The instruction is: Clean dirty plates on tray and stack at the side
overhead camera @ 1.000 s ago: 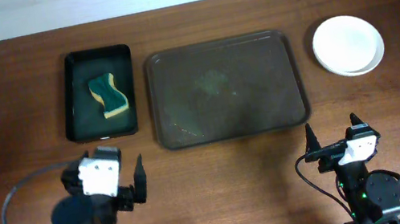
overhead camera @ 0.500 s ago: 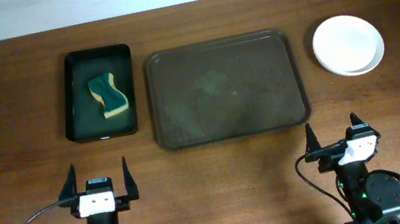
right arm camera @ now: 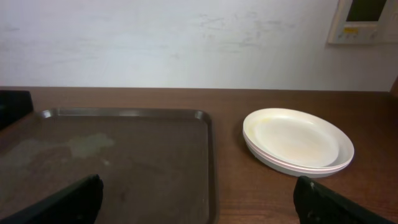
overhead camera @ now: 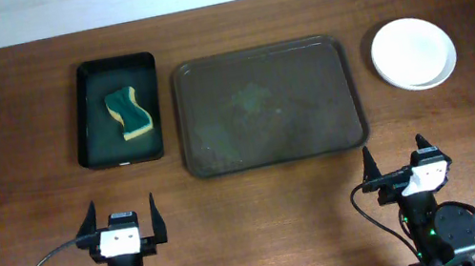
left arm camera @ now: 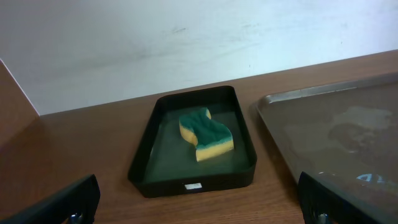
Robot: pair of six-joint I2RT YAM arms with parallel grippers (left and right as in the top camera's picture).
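Note:
The white plates (overhead camera: 413, 52) sit in one stack on the table right of the tray; they also show in the right wrist view (right arm camera: 297, 139). The large brown-grey tray (overhead camera: 264, 105) holds no plates and has faint wet smears; its rim shows in the right wrist view (right arm camera: 208, 155) and in the left wrist view (left arm camera: 280, 149). My left gripper (overhead camera: 122, 221) is open and empty near the front edge, facing the black tray. My right gripper (overhead camera: 395, 159) is open and empty, in front of the gap between tray and plates.
A smaller, deeper black tray (overhead camera: 117, 111) stands left of the large tray and holds a green and yellow sponge (overhead camera: 129, 112), which also shows in the left wrist view (left arm camera: 206, 133). A pale wall runs along the table's far edge.
The left arm has swung back from a turned pose to a straight one facing the black tray, then settled. The right arm, the tray and the plates have not moved.

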